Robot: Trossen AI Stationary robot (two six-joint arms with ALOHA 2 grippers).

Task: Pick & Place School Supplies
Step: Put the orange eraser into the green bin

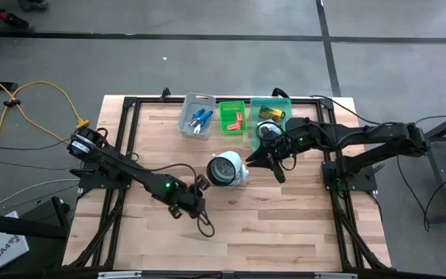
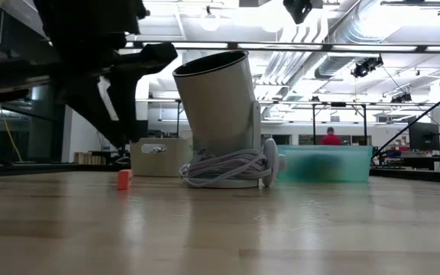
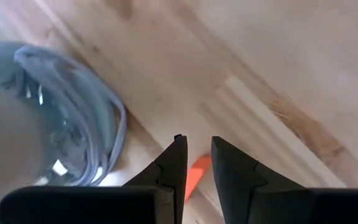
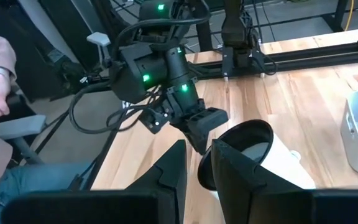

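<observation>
Over the table (image 1: 285, 225), left hand (image 3: 196, 163) (fingers narrowly parted) hovers above a red-pink stub (image 3: 197, 175).

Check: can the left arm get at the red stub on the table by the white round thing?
Probably yes. The left gripper hangs right over the red stub, fingers slightly apart, bare wood around it. The white round thing and its cord sit beside, not between.

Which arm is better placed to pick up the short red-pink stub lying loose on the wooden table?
Left. The left gripper hangs directly over the short red-pink stub beside the round white object; the right gripper sits farther off, near the teal plastic bin.
</observation>
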